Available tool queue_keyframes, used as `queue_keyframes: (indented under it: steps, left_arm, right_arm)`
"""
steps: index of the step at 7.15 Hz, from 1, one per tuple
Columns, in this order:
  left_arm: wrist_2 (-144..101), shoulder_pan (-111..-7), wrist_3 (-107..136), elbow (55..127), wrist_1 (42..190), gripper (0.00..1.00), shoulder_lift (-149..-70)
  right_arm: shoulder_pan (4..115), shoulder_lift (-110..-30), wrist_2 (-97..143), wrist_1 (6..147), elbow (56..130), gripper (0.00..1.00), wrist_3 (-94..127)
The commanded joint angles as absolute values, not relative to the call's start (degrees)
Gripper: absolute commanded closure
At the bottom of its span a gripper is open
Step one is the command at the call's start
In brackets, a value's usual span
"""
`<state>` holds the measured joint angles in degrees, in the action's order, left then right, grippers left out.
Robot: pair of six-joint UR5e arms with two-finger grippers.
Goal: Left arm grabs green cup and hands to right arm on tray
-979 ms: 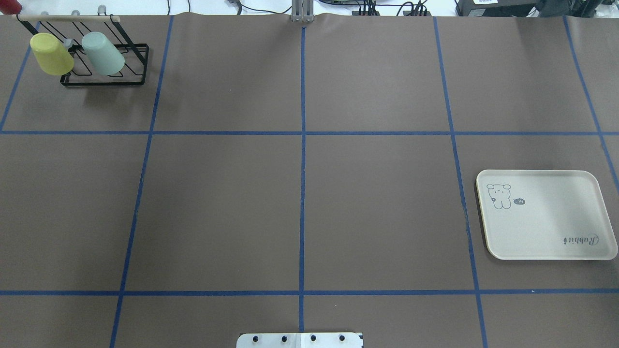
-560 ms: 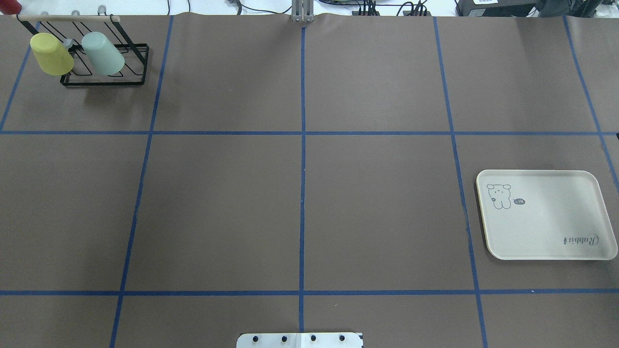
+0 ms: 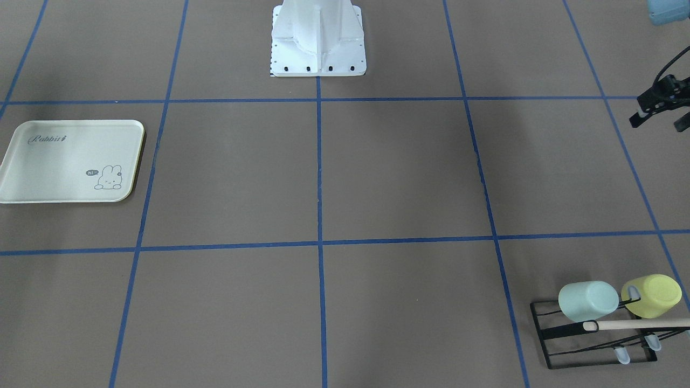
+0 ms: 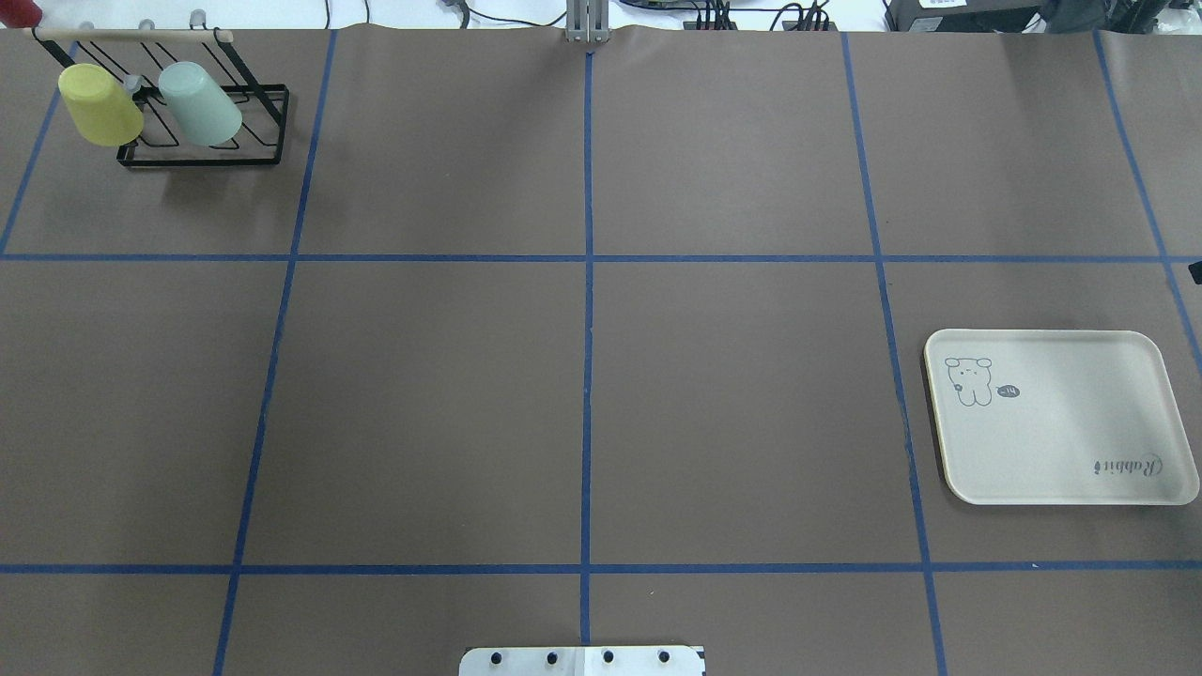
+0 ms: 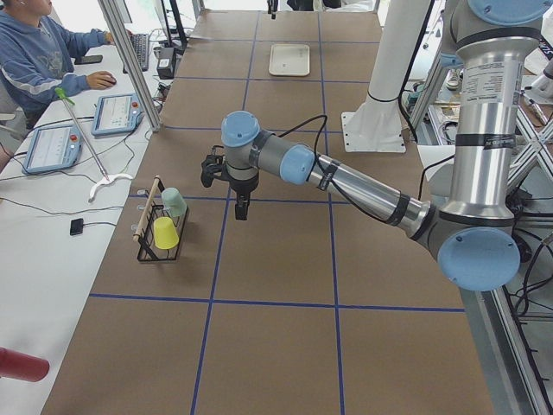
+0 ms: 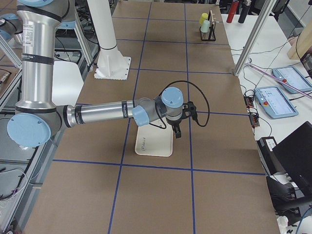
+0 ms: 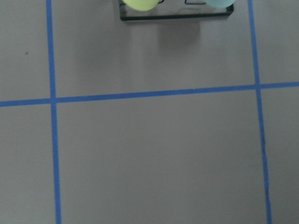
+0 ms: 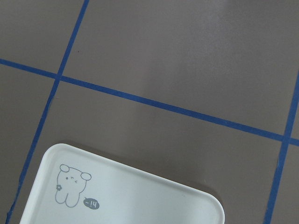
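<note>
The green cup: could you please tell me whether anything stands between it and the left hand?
Nothing visible does. Only bare table lies between the left hand and the green cup, which sits on the rack. The yellow cup is close beside it, off that line.

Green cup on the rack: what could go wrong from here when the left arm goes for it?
1. The green cup sits tilted on the black wire rack close beside the yellow-green cup; the left gripper could bump or grab the neighbour.
2. It seems hooked over a rack prong, so an off-axis pull may drag or tip the rack.
3. The tray lies at the table's opposite end, so the carry is long.
</note>
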<state>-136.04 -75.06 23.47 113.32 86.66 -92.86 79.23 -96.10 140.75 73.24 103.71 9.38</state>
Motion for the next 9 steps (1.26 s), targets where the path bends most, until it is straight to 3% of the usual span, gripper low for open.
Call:
queue_keyframes:
  steps: [1,4,6,9]
  left_arm:
    - [-132.3,-69.2,32.5,110.8,86.3,0.0,-100.7]
    - [-125.2,-63.2,36.2,106.8,86.3,0.0,-108.0]
    - [-118.2,-60.4,36.3,98.7,86.4,0.01,-114.7]
    - [-118.3,-60.3,33.5,92.1,89.2,0.02,-116.8]
  right_arm:
    - [78.7,-96.1,141.0,73.2,103.4,0.0,9.7]
    - [78.0,-95.9,141.0,73.2,103.0,0.0,9.7]
    - [78.0,-95.9,141.1,73.2,103.0,0.01,9.6]
    - [78.0,-96.1,142.6,73.2,102.8,0.01,9.8]
